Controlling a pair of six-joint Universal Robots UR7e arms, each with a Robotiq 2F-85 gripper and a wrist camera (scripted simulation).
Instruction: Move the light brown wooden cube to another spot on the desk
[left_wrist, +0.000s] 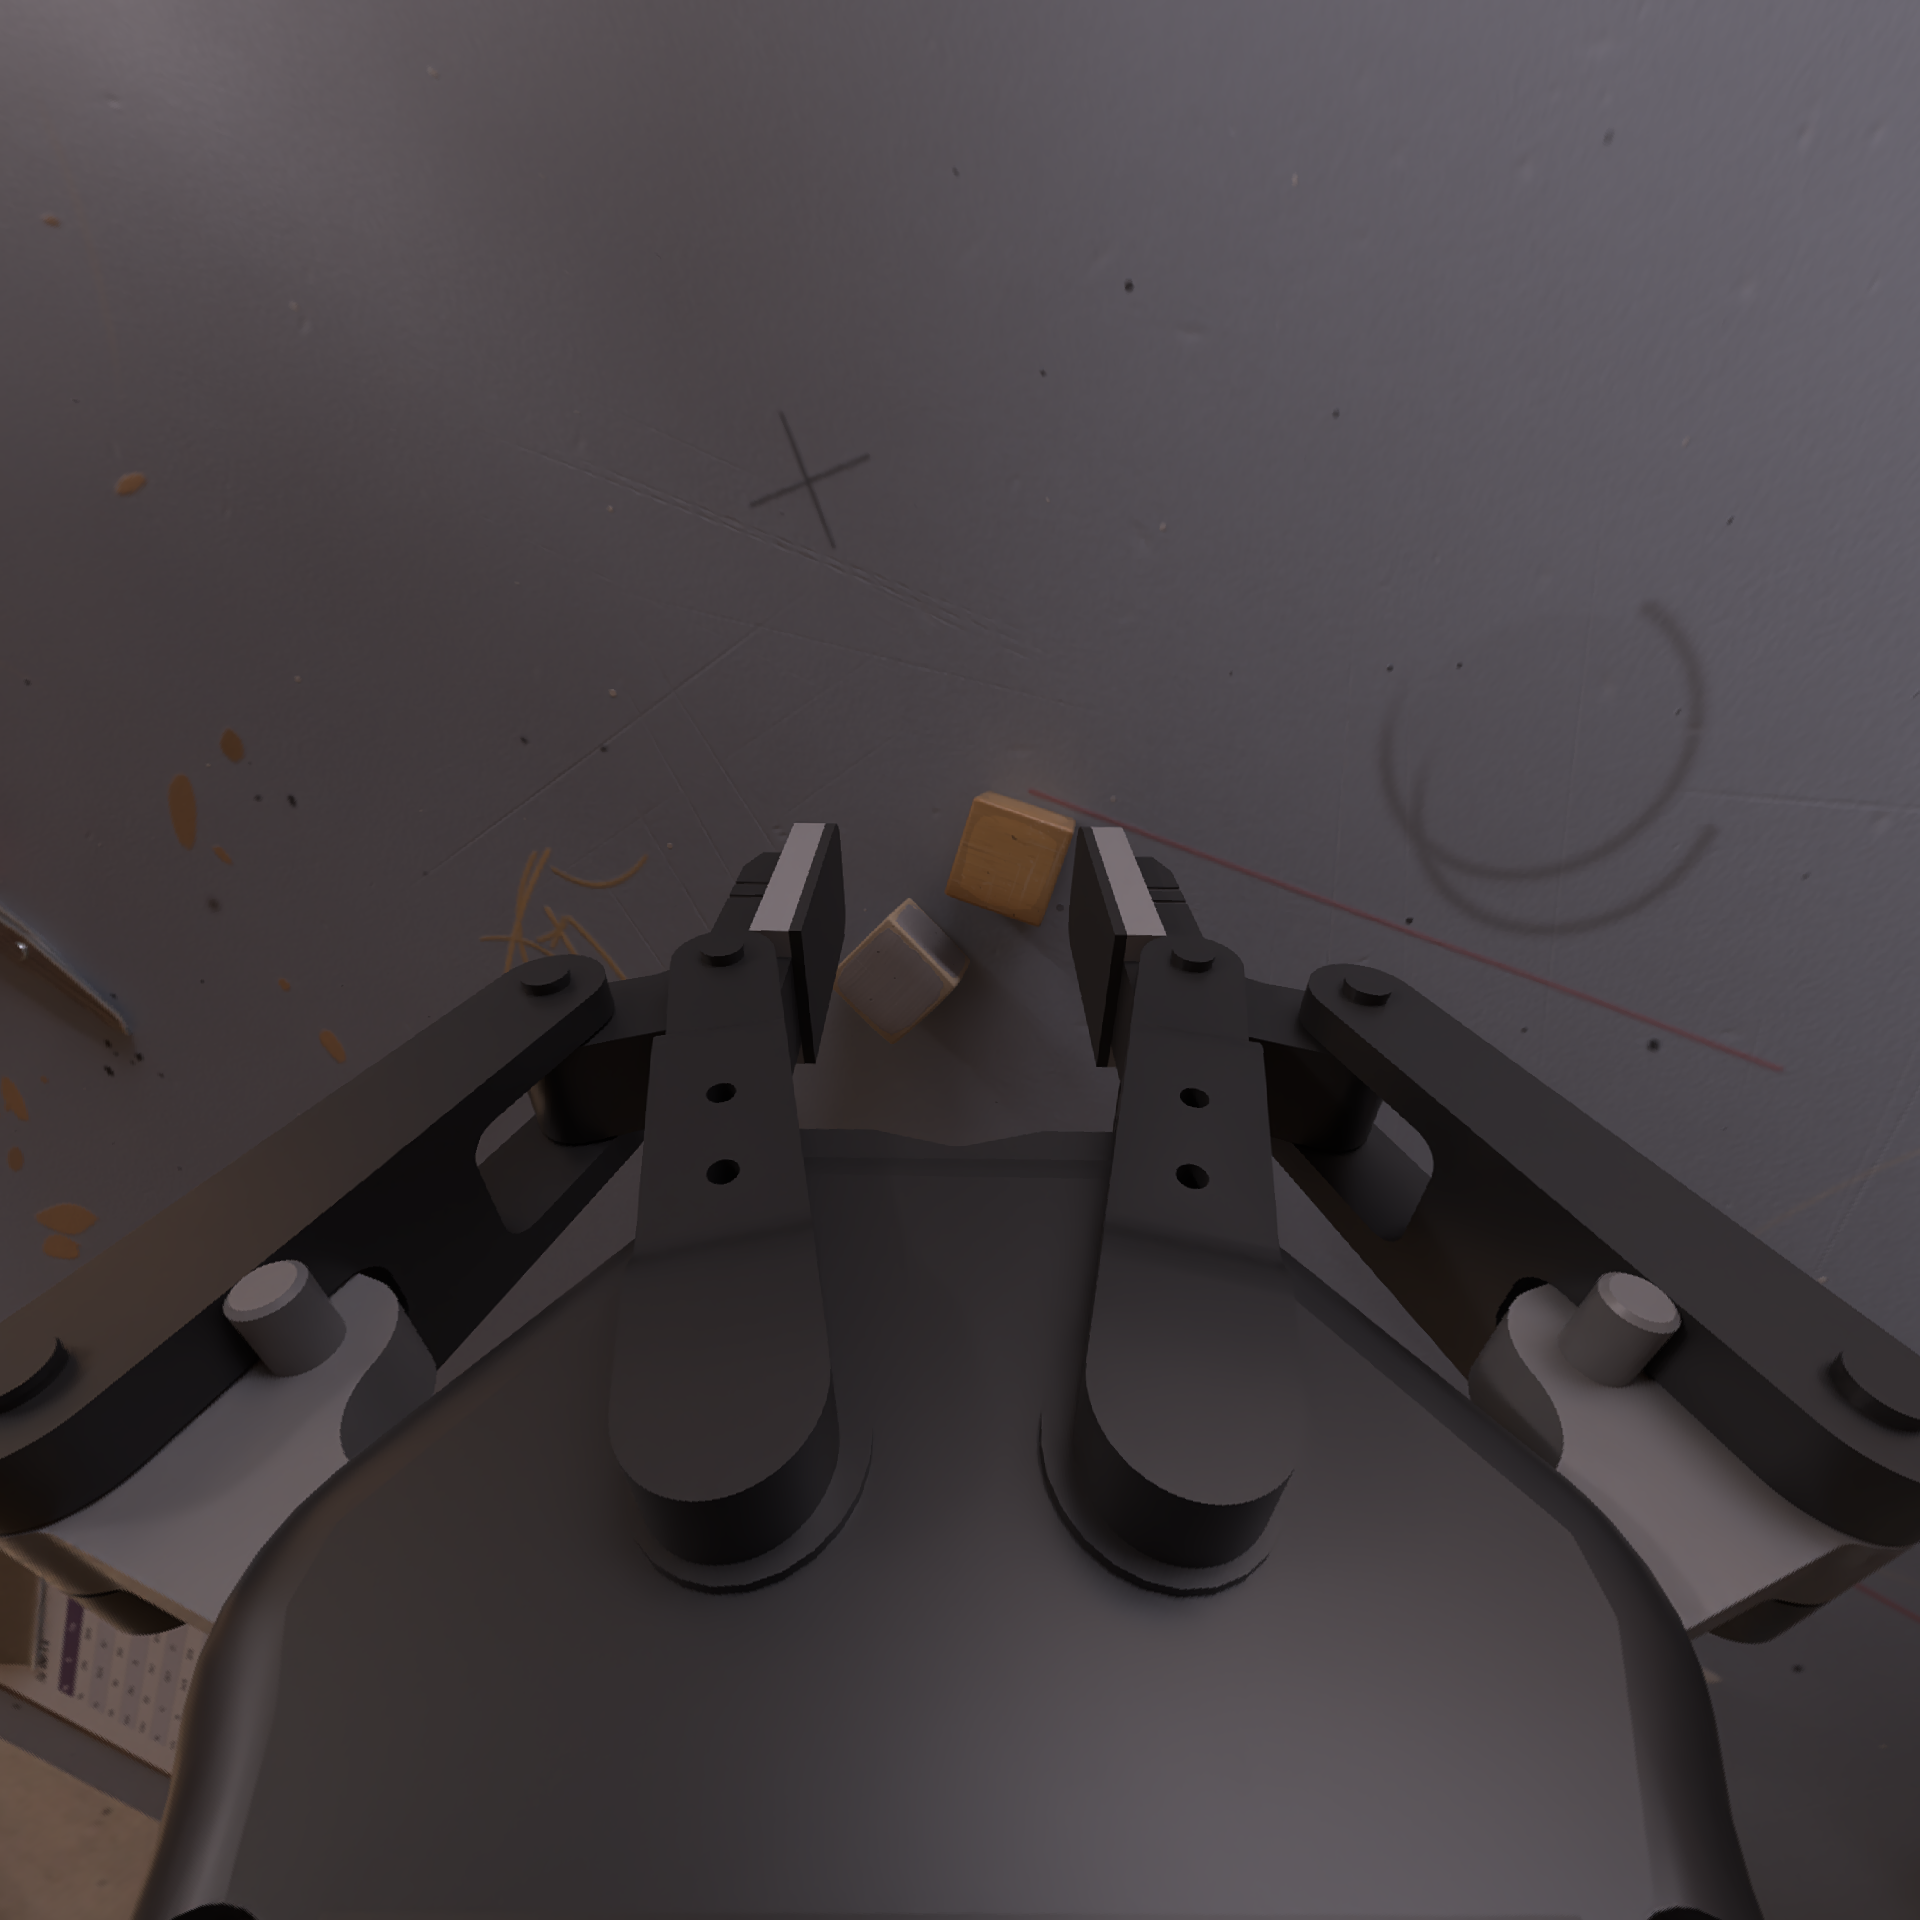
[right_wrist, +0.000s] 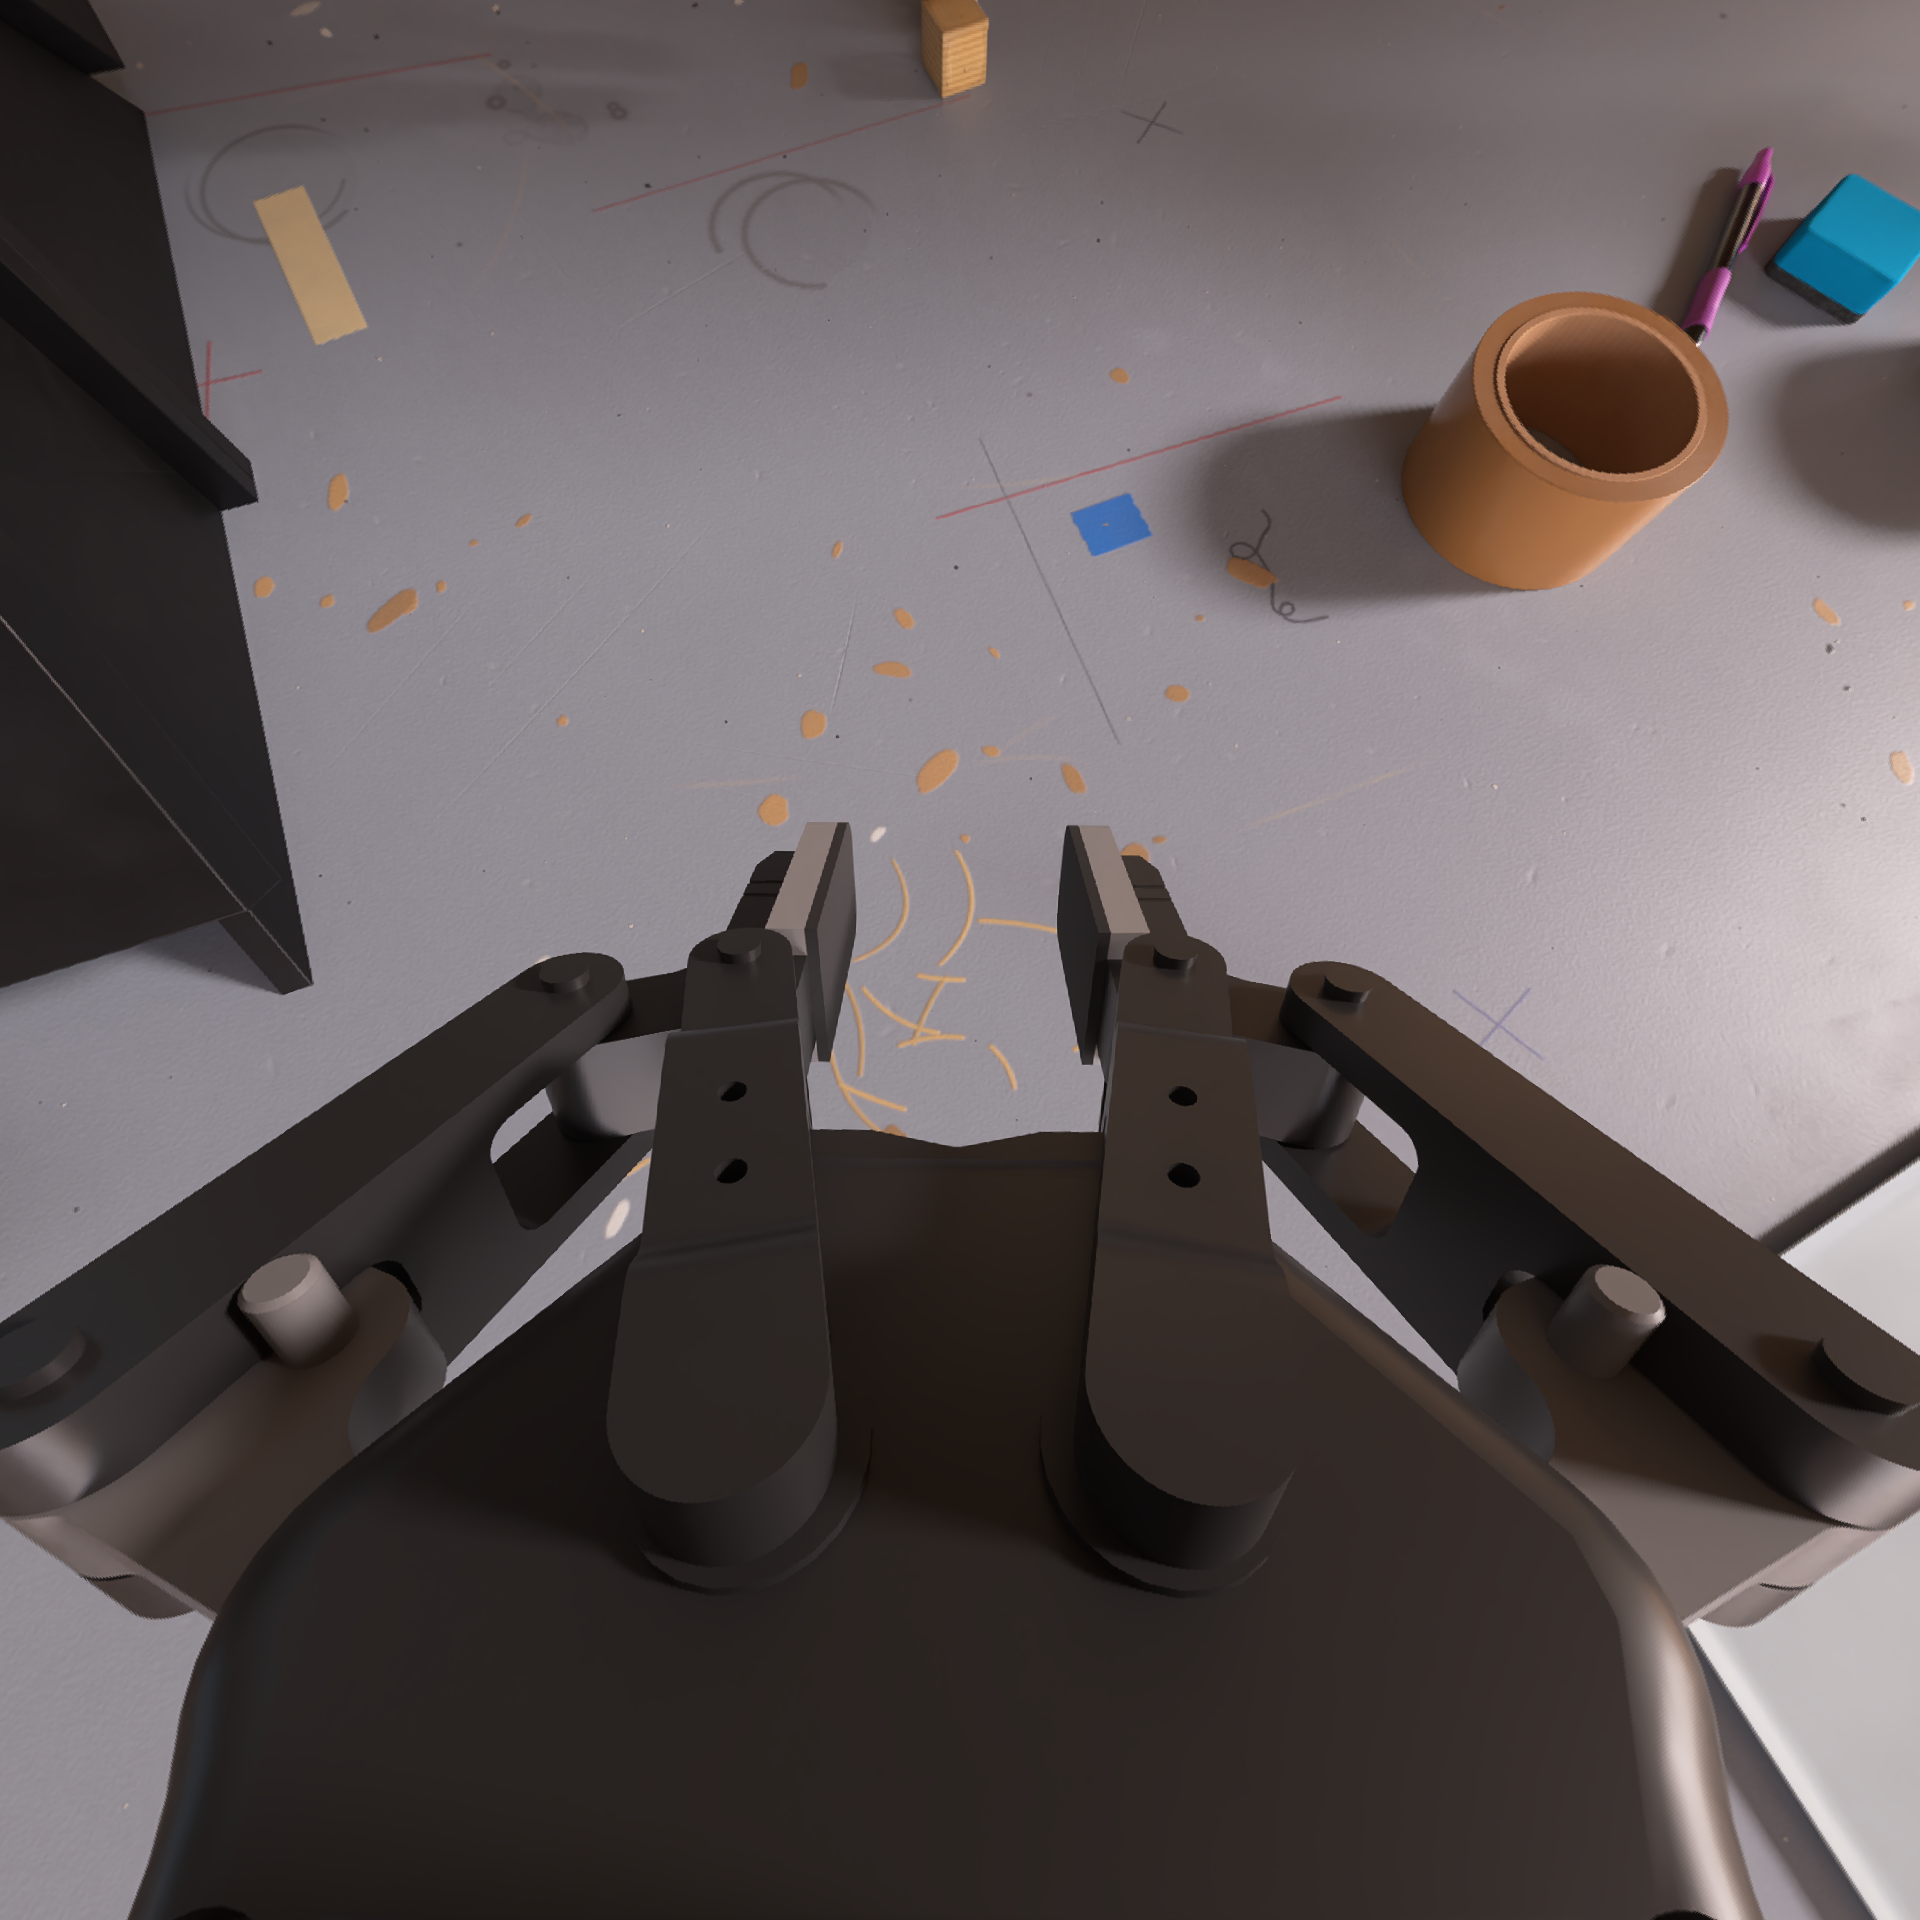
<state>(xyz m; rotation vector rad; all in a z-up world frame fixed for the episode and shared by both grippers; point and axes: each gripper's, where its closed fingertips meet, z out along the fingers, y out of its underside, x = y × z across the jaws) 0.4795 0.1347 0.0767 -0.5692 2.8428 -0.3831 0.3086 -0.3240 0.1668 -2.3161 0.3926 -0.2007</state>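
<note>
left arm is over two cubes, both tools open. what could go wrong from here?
1. Wrong pick: a paler grey-beige cube lies tilted right beside the light brown wooden cube, both in the open left tool's gap, neither touching the pads.
2. Closing now may clip or nudge the grey one, since the brown cube sits off-centre, close to one finger.
3. The right tool hangs open over bare desk, so it likely cannot help.

Wooden cube (left_wrist: 1010, 856) lies just behind, perhaps touching, another cube (left_wrist: 902, 968).
</note>
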